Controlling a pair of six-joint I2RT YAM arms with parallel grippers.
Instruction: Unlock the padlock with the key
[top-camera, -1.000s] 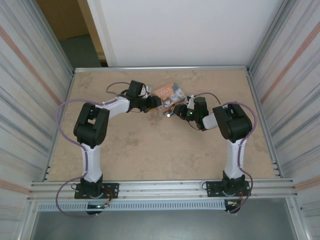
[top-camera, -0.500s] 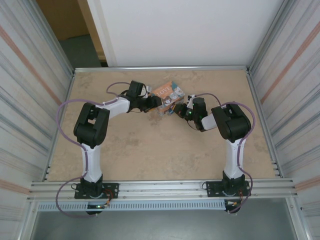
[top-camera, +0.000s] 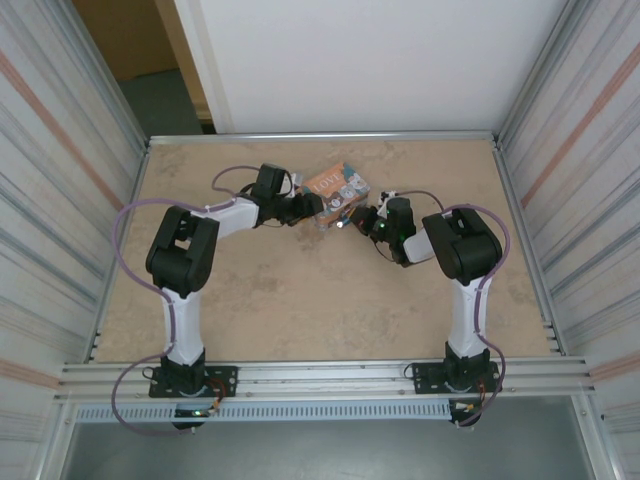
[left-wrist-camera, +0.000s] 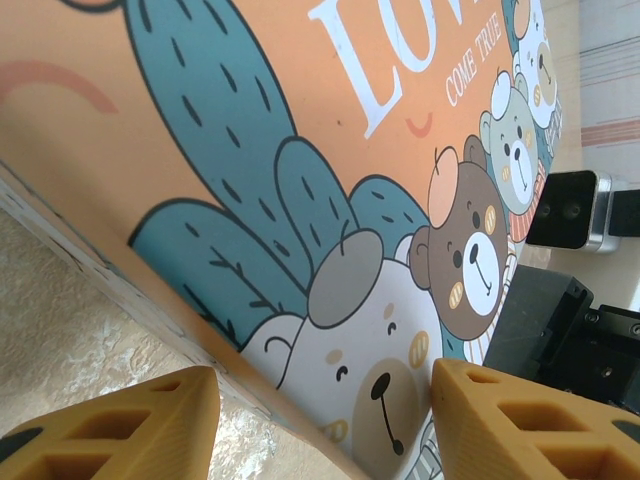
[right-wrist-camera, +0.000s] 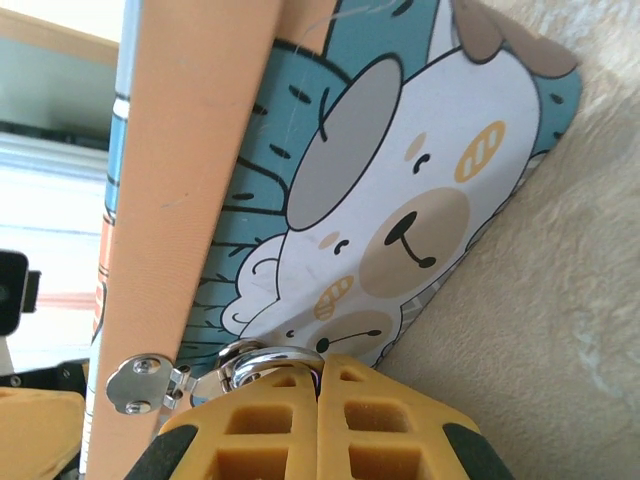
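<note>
The sandy table (top-camera: 300, 300) carries an orange tin box (top-camera: 335, 190) printed with cartoon bears. It lies toward the far side, between the two arms.

The left gripper (top-camera: 305, 208) comes at the box from the left. In its wrist view the left gripper (left-wrist-camera: 320, 410) stands spread with the box's (left-wrist-camera: 250, 150) near corner between its fingers. I cannot tell whether the pads press on it.

The right gripper (top-camera: 352, 218) meets the box from the right. In its own view the right gripper (right-wrist-camera: 318, 400) has its fingers pressed together, and I cannot tell whether anything is pinched between them.

A small steel hasp (right-wrist-camera: 145, 383) sits on the box's (right-wrist-camera: 400, 200) edge. Beside it a shiny metal loop (right-wrist-camera: 262, 358) pokes out just above the fingertips. I judge this to be the padlock shackle. The padlock body is hidden, and the key I cannot make out.

To do this step well, the left side should brace the box firmly so it cannot slide. The right should line the key up with the keyway before pushing, then turn it gently without prying against the hasp.
</note>
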